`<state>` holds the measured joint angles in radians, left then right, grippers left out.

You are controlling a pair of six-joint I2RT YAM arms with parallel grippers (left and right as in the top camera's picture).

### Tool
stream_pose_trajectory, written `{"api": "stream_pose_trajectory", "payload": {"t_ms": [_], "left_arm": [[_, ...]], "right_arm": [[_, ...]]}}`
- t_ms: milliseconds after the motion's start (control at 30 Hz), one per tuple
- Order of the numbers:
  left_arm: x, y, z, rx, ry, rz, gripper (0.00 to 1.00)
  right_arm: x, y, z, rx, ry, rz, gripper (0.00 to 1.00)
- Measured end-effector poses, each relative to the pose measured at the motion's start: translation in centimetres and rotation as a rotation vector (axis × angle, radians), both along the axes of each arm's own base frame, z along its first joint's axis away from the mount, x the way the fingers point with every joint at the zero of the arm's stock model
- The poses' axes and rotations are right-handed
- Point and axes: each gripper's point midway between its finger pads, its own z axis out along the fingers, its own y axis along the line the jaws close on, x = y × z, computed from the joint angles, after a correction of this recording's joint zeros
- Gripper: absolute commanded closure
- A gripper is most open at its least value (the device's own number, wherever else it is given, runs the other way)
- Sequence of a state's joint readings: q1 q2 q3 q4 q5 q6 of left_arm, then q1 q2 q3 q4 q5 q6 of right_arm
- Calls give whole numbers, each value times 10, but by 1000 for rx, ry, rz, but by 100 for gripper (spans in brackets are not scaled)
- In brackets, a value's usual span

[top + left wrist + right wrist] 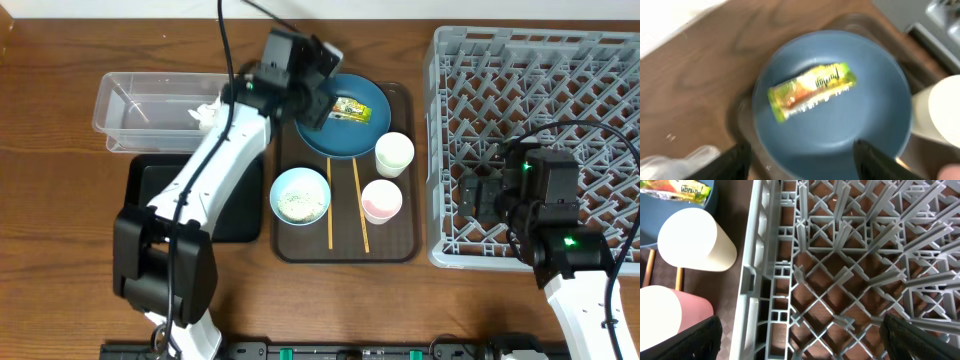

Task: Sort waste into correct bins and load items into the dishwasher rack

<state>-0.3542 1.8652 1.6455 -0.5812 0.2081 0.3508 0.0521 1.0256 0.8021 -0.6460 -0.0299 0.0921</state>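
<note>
A yellow-green wrapper [352, 110] lies on the dark blue plate [345, 135] on the brown tray. My left gripper [318, 102] hovers open and empty over the plate's left rim; its wrist view shows the wrapper [812, 90] on the plate [840, 130] ahead of the spread fingers [802, 160]. Crumpled tissue [207, 115] lies in the clear container [140, 100]. The light blue bowl [300, 195] holds rice. My right gripper [478, 195] is open and empty over the grey rack's [540, 60] left side, seen also in its wrist view [800, 340].
The brown serving tray [345, 248] also carries a white cup [394, 153], a pinkish cup [381, 200] and two chopsticks [330, 215]. The black tray [160, 185] lies partly under my left arm. The cups [695, 240] stand close to the rack wall [752, 280].
</note>
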Motion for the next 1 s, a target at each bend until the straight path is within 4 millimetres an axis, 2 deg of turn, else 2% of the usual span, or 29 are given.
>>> {"api": "stream_pose_trajectory", "payload": {"t_ms": [167, 233, 300, 333, 400, 600, 667, 800, 1000], "left_arm": [[16, -6, 78, -6, -116, -39, 27], [22, -9, 91, -7, -139, -49, 28], [28, -11, 88, 3, -130, -58, 28], [29, -12, 78, 17, -109, -68, 28], [31, -14, 45, 59, -39, -96, 28], [15, -22, -77, 203, 219, -229, 27], [10, -27, -102, 235, 261, -265, 25], [6, -36, -131, 300, 277, -316, 23], [14, -48, -135, 335, 217, -335, 17]], "right_arm": [[1, 0, 1, 1, -5, 0, 1], [1, 0, 1, 1, -6, -1, 1], [1, 0, 1, 2, -6, -2, 1], [1, 0, 1, 2, -6, -2, 1], [1, 0, 1, 2, -7, -2, 1], [1, 0, 1, 2, -7, -2, 1], [1, 0, 1, 2, -7, -2, 1], [1, 0, 1, 2, -7, -2, 1], [1, 0, 1, 2, -6, -2, 1]]}}
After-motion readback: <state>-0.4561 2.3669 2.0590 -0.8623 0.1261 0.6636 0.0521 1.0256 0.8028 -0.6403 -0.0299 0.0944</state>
